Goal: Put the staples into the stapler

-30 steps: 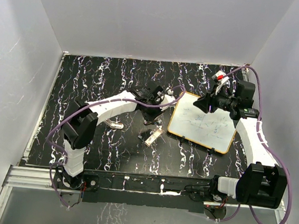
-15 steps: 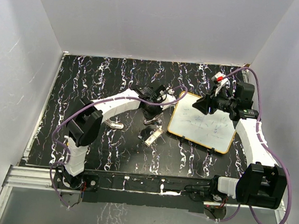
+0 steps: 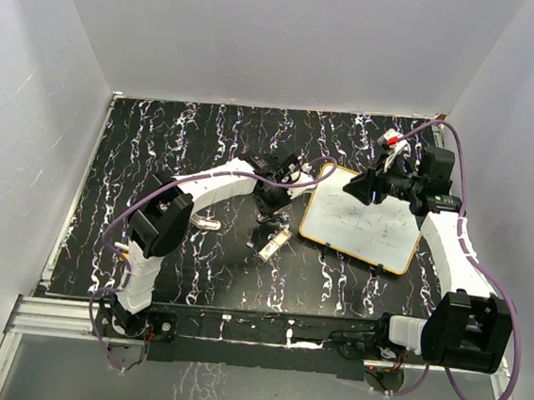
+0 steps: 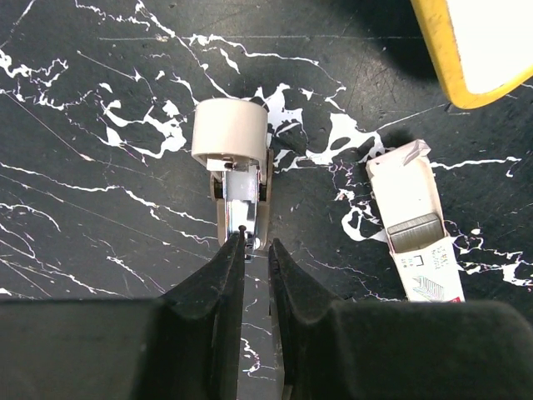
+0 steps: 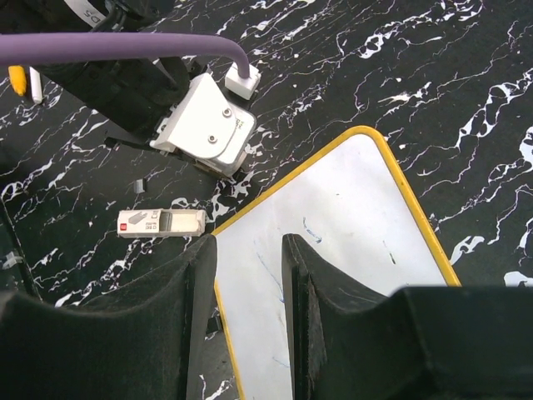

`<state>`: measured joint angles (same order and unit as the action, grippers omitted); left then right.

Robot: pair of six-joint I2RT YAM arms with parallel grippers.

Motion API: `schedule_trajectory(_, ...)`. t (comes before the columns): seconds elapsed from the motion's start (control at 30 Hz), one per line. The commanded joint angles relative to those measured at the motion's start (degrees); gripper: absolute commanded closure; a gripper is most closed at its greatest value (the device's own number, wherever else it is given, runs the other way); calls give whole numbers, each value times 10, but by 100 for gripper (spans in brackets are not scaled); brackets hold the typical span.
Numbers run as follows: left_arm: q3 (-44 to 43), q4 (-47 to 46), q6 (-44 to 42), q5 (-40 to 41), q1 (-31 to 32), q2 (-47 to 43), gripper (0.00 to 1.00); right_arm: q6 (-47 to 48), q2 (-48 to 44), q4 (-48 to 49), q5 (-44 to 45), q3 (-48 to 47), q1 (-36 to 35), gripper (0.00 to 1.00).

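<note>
Left gripper (image 4: 256, 242), jaws pinched nearly closed, hovers at the stapler (image 4: 231, 137) by its metal rail. The staples (image 4: 420, 242) lie just beside it. Keep the approach square.

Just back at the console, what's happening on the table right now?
The left gripper is down at the table, its jaws shut at the metal end of the small cream stapler. I cannot tell whether it pinches the metal. The box of staples lies open beside the stapler, apart from it, so nothing is loaded yet. The right gripper hangs open and empty above the yellow-rimmed whiteboard.
</note>
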<state>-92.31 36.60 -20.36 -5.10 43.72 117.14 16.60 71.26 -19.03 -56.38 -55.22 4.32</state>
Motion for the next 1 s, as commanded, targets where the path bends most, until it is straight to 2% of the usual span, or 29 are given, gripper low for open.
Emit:
schedule_trajectory(0.0, -21, 22, 5, 8, 3, -7, 100, 4, -16, 30, -14, 2, 5, 60)
schedule_trajectory(0.97, -37, 30, 9, 22, 2, -7, 100, 5, -13, 30, -18, 5, 6, 59)
